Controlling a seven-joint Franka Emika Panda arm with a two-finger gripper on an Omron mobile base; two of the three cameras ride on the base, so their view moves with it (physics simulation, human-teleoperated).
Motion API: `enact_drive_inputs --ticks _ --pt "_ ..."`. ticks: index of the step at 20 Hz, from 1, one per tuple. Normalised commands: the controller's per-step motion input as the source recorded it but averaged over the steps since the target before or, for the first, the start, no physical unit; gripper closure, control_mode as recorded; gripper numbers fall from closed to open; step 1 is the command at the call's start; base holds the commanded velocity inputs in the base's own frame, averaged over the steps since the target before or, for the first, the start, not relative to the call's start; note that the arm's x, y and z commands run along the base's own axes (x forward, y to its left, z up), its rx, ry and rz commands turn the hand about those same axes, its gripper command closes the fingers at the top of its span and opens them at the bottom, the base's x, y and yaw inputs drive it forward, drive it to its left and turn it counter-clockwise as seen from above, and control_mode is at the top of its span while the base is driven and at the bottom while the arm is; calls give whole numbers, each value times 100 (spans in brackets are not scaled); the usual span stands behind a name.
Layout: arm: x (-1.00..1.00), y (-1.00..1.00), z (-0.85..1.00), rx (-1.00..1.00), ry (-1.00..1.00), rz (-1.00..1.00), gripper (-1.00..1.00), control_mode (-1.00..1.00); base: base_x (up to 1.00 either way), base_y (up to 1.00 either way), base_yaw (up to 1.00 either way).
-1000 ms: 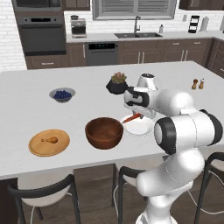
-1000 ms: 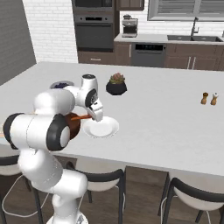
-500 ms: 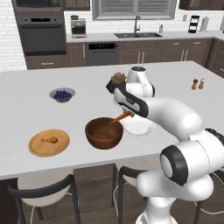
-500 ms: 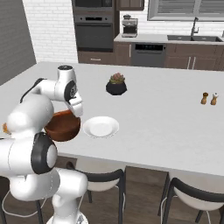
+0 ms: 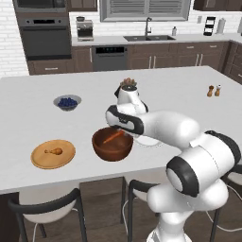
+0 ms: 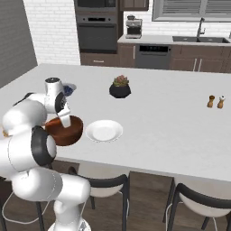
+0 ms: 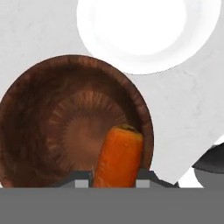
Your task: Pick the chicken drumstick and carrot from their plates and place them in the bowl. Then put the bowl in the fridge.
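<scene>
the gripper (image 7: 114, 180) is closed narrowly on the carrot (image 7: 118, 156), which stands out between the two fingertips and points over the inside of the bowl (image 7: 35, 144). in the hand view the carrot's blunt end reaches toward the bowl's far rim; whether it touches the wood cannot be told. in the left base view the carrot (image 5: 112, 137) shows as an orange streak inside the bowl (image 5: 112, 147), with the hand just above the bowl's rear rim.

the bowl, dark reddish-brown wood, sits on the white surface (image 5: 28, 123) near its front edge. just beside it, on the side toward the arm's base, lies the white plate (image 6: 104, 131), bare; in the hand view the white plate (image 7: 148, 30) is close to the bowl's rim, and contact between them cannot be told.

the wooden plate (image 5: 40, 160) rests on the surface on the other side of the bowl, apart from it. the chicken drumstick (image 5: 53, 151) lies on this plate, near its middle.

further back on the surface stand a small grey bowl of blueberries (image 5: 67, 102) and a black plant pot (image 6: 120, 89), both well apart from the wooden bowl. a pair of shakers (image 6: 216, 101) stands far off toward the opposite end of the surface.
</scene>
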Motion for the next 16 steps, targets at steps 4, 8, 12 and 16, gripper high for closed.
enact_drive_inputs --ticks 4,8,12,16 --pt "1 0 -49 0 3 -3 100 -100 0 0 0" --pt "16 0 -30 0 1 0 100 -100 0 0 0" --pt "5 0 -10 0 0 0 100 -100 0 0 0" --pt "0 0 -1 0 0 0 -100 -100 0 0 0"
